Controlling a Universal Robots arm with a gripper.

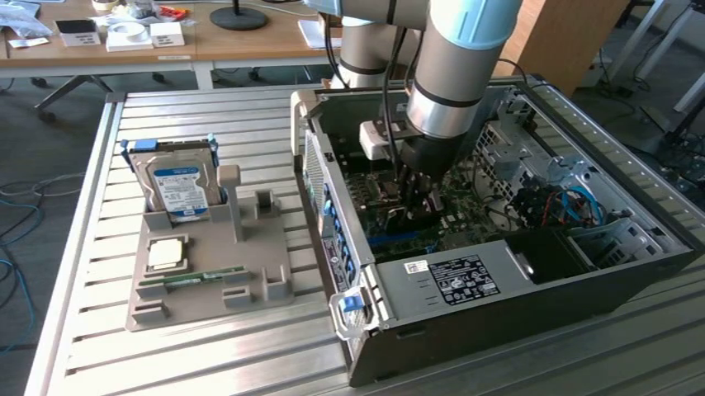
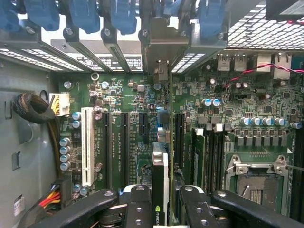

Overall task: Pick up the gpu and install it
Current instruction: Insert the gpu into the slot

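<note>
Wrist view: the hand (image 2: 164, 191), its two black fingers (image 2: 137, 205) drawn narrow and pressing on either face of the gpu (image 2: 160, 168), which they hold edge-on. The gpu is a thin card with a dark face and a pale rim. It stands over the green motherboard (image 2: 123, 95) between the long black slots, its far end in line with the metal slot opening (image 2: 161, 71) at the rear of the case. Whether it is seated in a slot cannot be told. A white slot (image 2: 87, 145) lies well apart to one side and the bare CPU socket (image 2: 259, 183) to the other. Exterior view: the arm reaches down into the open computer case (image 1: 496, 289), which lies on its side on the slatted metal bench (image 1: 198, 107), with the hand low over the board. On the exterior view's left, well apart from the case, a grey holder (image 1: 264, 289) carries an upright blue-labelled hard drive (image 1: 180, 191), a square processor chip (image 1: 167, 253) and a slim RAM stick (image 1: 204, 276).
</note>
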